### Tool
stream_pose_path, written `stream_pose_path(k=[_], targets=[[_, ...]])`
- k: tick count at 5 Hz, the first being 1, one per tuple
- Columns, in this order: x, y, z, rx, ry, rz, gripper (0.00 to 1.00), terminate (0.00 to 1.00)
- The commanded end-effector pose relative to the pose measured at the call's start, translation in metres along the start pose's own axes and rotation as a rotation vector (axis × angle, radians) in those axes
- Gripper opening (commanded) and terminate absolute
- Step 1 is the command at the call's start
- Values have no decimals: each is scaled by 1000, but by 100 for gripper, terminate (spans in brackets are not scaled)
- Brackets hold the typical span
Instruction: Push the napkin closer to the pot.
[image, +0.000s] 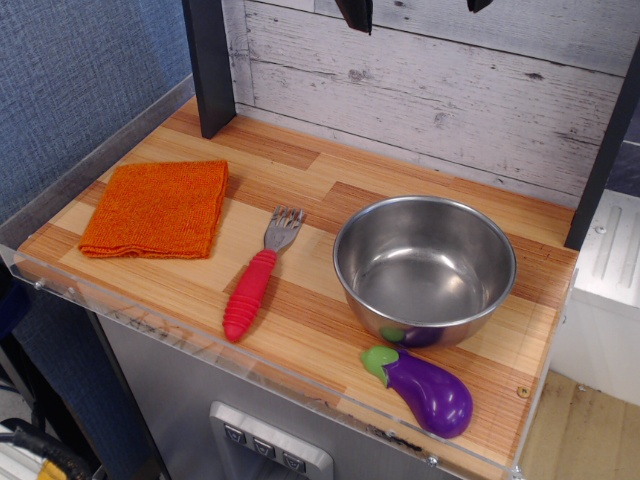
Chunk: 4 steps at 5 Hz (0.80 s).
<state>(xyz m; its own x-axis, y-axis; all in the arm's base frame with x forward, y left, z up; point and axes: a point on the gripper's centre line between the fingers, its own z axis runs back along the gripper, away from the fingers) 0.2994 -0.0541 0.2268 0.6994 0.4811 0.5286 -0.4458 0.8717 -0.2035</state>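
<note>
The orange napkin (157, 208) lies flat and folded on the left part of the wooden counter (330, 300). The pot (425, 268), a shiny steel bowl, stands upright and empty at the right, well apart from the napkin. My gripper (415, 8) is high at the top edge of the view, above the back of the counter. Only its two dark fingertips (355, 12) show. They stand wide apart, so the gripper is open and holds nothing. It is far from both napkin and pot.
A fork (258, 275) with a red handle lies between napkin and pot. A purple toy eggplant (425, 390) lies at the pot's front. A dark post (210, 65) stands at the back left; a white plank wall (430, 100) runs behind. A clear lip edges the counter's front.
</note>
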Motion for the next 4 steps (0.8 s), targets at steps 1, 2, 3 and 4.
stream_pose_path(k=[1,2,3,4], targets=[[0,0,0,0,0,0,100,0],[3,32,3,75,-24,57,100,0],[8,68,-1,127,-46,105,100,0],[11,102,-5,159,-49,170,100,0]])
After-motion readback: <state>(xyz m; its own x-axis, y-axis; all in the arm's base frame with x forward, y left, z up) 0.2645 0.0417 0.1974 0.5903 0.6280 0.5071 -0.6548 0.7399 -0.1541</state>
